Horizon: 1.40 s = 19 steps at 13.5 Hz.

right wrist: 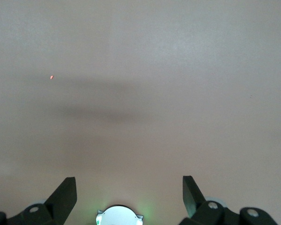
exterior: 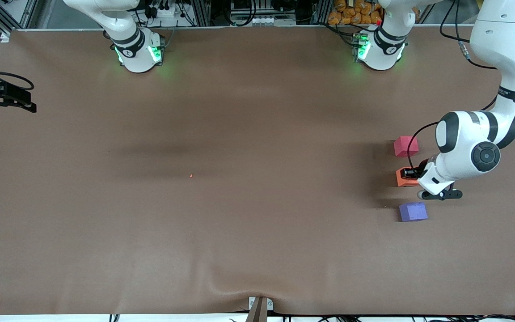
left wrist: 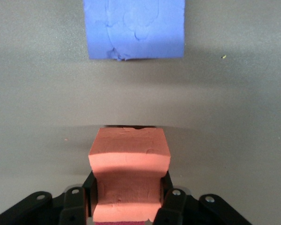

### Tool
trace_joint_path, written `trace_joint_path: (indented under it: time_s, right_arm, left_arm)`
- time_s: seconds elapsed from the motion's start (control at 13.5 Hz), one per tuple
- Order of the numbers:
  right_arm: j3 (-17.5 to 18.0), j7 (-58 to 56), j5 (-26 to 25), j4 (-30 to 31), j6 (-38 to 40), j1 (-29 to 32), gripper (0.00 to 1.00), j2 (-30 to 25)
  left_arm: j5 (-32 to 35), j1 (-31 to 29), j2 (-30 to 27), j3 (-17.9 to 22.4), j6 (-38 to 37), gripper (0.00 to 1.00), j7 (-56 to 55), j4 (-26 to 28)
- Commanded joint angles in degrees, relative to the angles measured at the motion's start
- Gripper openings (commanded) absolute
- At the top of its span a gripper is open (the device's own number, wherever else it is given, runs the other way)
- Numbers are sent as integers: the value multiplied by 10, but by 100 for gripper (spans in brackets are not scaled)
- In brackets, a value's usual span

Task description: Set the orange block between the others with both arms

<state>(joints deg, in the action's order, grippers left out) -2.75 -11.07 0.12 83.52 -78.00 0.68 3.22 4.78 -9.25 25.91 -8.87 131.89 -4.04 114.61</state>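
The left end effector (exterior: 411, 174) is clamped on the orange block (exterior: 404, 178), its fingers (left wrist: 165, 206) pressed into the foam so hard that the cube's sides are pinched inward. That squeeze looks meant to keep the soft cube from slipping while it is set low over the gap it belongs in. The orange block sits between the others: the pinkish-red cube (exterior: 405, 146) lies farther from the front camera and the purple-blue cube (exterior: 413, 211) nearer, all three roughly in one line toward the left arm's end of the tabletop (exterior: 239, 201). Whether the block touches the surface I cannot tell. It is matte, salmon-orange, with rough, slightly crumbled edges. The right end effector (right wrist: 129, 197) waits spread wide, holding nothing, over bare tabletop at the right arm's end.
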Motion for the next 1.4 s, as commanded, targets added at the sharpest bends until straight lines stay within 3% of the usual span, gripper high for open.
trace_joint_path:
  time_s: [0.0,0.07,0.15,0.22,0.3,0.52,0.67,1.11,1.33]
  right_arm:
    - [-2,-2,1,-2,0,-8,100,-4]
    - [-2,-2,1,-1,1,-8,100,-4]
    - [-2,-1,1,-1,1,-8,100,-3]
    - [-2,-1,1,-1,1,-8,100,-3]
    - [-2,-1,1,-1,1,-8,100,-3]
    - [-2,-2,1,-1,1,-8,100,-3]
    - [-2,-2,1,-1,1,-8,100,-3]
    - [-2,-2,1,-1,1,-8,100,-3]
    - [-2,-5,1,-1,1,-7,100,-3]
  left_arm:
    - [10,-8,7,-6,12,0,5,-4]
    - [10,-8,8,-6,11,3,4,-4]
    - [10,-8,9,-6,11,13,4,-4]
    - [10,-7,10,-6,11,49,5,-6]
    - [10,-7,10,-6,11,99,4,-7]
    - [10,-5,5,-6,6,100,3,-24]
    - [10,-2,-3,-6,-22,100,3,-62]
    - [9,10,-10,-17,-250,100,2,-254]
    - [3,10,-46,-22,-325,100,-4,-296]
